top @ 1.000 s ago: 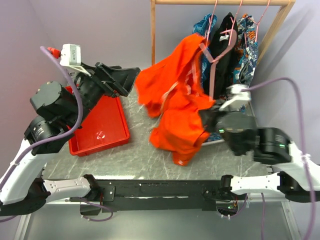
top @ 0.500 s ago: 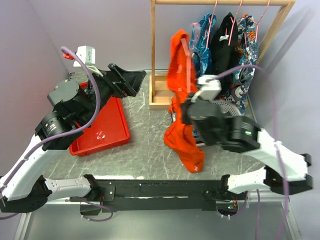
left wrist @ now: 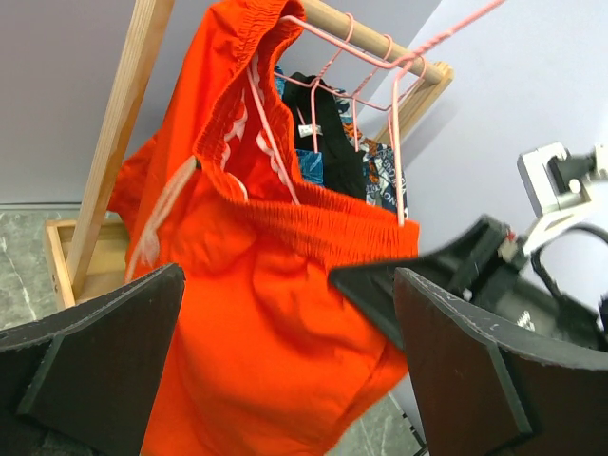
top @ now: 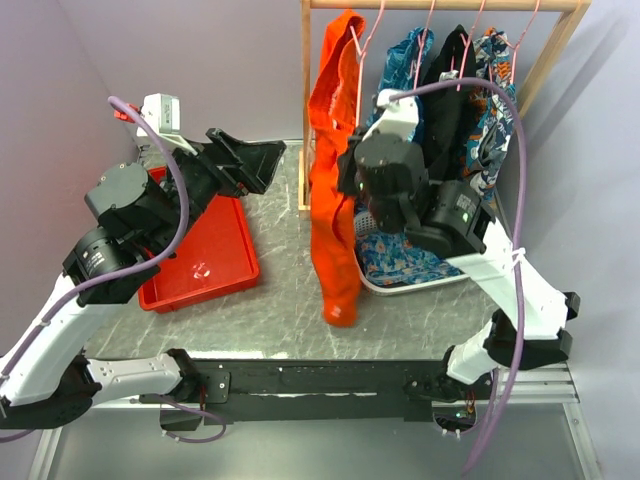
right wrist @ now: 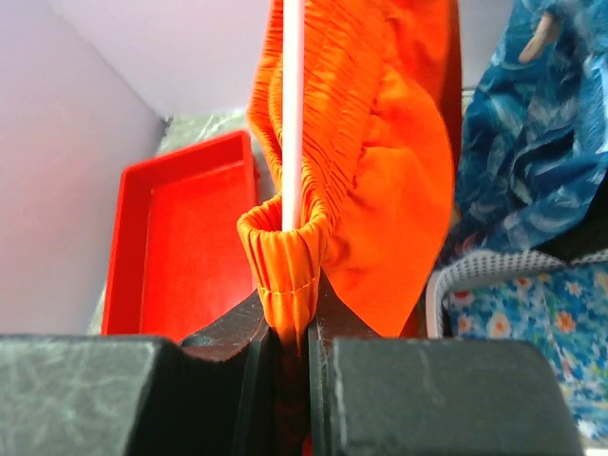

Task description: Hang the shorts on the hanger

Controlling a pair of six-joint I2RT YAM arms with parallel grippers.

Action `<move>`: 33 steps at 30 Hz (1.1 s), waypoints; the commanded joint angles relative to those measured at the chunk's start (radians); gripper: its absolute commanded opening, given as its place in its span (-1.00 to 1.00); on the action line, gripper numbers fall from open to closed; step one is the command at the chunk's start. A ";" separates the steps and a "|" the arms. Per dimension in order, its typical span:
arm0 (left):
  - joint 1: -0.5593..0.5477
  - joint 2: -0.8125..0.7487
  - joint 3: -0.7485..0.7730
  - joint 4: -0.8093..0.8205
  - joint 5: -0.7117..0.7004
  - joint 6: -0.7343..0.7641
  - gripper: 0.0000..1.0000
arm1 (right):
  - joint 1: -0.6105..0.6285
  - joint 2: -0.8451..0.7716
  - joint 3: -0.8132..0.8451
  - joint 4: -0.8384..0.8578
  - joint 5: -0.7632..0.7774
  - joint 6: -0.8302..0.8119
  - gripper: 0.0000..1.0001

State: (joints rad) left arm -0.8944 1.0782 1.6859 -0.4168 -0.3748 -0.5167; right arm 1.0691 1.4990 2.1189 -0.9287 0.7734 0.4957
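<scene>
At rack (top: 305,100), shorts (top: 330,200) raised higher, seemingly on hanger (right wrist: 293,114), right tool (right wrist: 294,323) pinching them, left tool (left wrist: 288,285) agape.

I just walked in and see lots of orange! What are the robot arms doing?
The right gripper pinches the waistband of the orange shorts, which are draped over the pink hanger up by the top bar of the wooden rack. The left gripper hovers open beside them, holding nothing.

Nothing written can be read in any view: no lettering, label, brand mark, number or sign is legible anywhere.
</scene>
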 commanded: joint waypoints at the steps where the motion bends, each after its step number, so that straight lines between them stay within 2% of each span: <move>1: 0.000 -0.017 0.014 0.007 -0.010 0.004 0.93 | -0.076 0.024 0.050 0.080 0.011 -0.051 -1.00; 4: 0.000 -0.026 0.014 0.001 -0.018 0.010 0.93 | -0.127 0.000 -0.009 0.152 -0.014 -0.087 -1.00; 11: 0.000 -0.014 0.041 -0.051 -0.058 -0.002 0.93 | -0.228 0.023 -0.003 0.194 -0.082 -0.164 -1.00; 17: -0.001 -0.037 -0.014 -0.036 -0.099 -0.008 0.93 | -0.308 0.009 -0.070 0.254 -0.227 -0.206 -1.00; 26: 0.000 -0.038 -0.034 -0.047 -0.111 -0.006 0.93 | -0.393 0.128 0.072 0.235 -0.358 -0.266 -1.00; 33: 0.000 -0.035 -0.040 -0.046 -0.115 -0.005 0.93 | -0.417 0.222 0.150 0.214 -0.390 -0.270 -1.00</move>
State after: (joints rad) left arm -0.8944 1.0534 1.6436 -0.4782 -0.4736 -0.5175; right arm 0.6651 1.6997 2.1944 -0.7986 0.4137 0.2581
